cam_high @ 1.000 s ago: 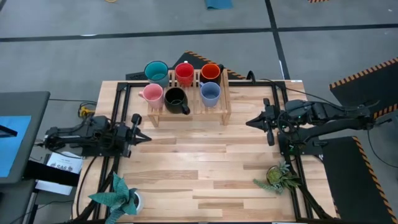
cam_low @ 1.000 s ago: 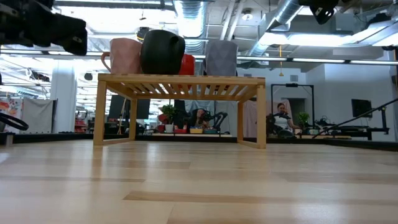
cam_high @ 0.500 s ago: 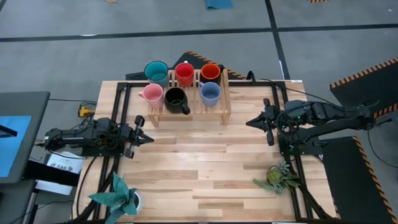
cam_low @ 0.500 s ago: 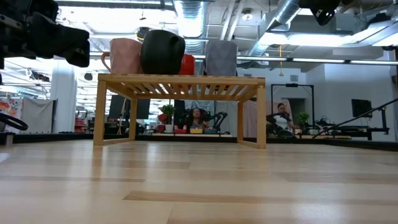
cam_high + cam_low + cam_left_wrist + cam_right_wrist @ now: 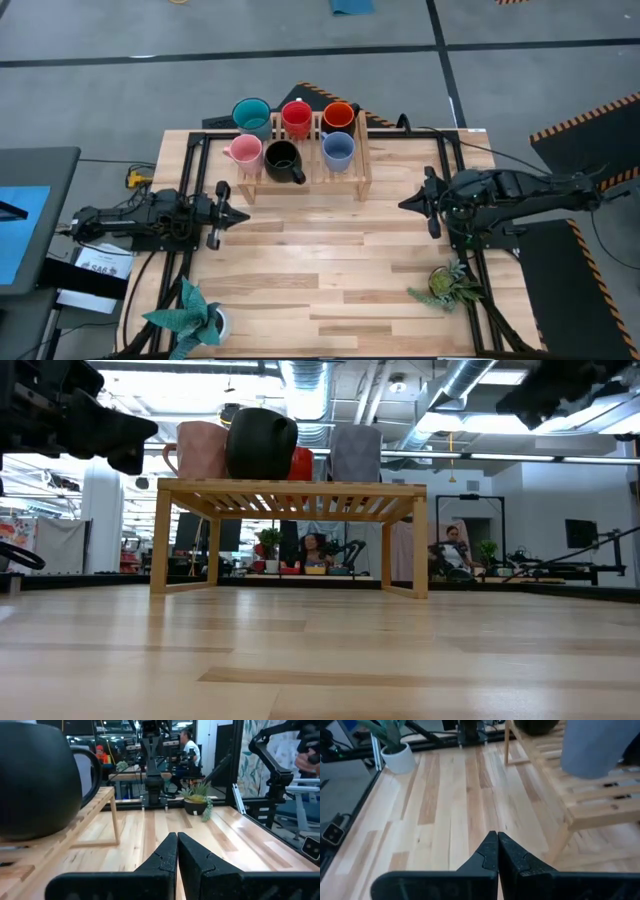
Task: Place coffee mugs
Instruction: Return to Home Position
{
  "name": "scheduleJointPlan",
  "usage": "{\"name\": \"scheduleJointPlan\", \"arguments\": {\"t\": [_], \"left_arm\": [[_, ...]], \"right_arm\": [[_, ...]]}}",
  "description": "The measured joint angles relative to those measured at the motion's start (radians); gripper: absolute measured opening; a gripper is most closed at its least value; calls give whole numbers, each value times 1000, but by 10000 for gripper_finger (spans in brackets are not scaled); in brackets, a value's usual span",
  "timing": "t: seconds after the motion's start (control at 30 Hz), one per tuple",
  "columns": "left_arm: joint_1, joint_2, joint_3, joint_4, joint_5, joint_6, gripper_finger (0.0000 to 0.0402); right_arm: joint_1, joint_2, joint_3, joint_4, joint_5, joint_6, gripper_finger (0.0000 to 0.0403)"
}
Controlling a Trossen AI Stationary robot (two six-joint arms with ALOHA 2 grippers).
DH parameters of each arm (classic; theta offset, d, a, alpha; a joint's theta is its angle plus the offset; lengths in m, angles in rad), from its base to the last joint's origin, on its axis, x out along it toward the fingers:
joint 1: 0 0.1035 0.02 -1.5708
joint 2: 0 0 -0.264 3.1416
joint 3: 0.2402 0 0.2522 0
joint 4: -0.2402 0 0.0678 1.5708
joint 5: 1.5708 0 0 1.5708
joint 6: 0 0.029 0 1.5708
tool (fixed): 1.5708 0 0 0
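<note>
In high & wrist views L gripper [image 5: 176,836] & R gripper [image 5: 496,835] are seen pressed together, empty, black mug [image 5: 35,775] near L's tips.

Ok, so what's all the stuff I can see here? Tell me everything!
teal mug: one, teal, shelf's back row, left
red mug: one, red, back row, middle
orange mug: one, orange inside, back row, right
pink mug: one, pink, front row, left
black mug: one, black, front row, middle
pale blue mug: one, pale blue, front row, right
shelf: one, light wood, table's back edge
table: one, pale wood
left plant: one, green, front-left corner
right plant: one, green, front-right corner
left gripper: one, dark, shut, empty, table's left side
right gripper: one, dark, shut, empty, table's right side
</note>
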Motion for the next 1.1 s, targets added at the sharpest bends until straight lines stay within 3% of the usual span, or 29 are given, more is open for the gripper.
{"name": "scheduleJointPlan", "arguments": {"t": [0.57, 0.9, 1.1], "left_arm": [[0, 2, -1, -86, -29, -53, 0], [0, 2, -1, -89, -43, -55, 0], [0, 2, -1, -90, -44, -57, 0]], "right_arm": [[1, -339, -438, 294, -28, 0, 19], [-27, -588, -580, 349, -46, -29, 20], [-24, -579, -667, 526, -76, -64, 20]]}}
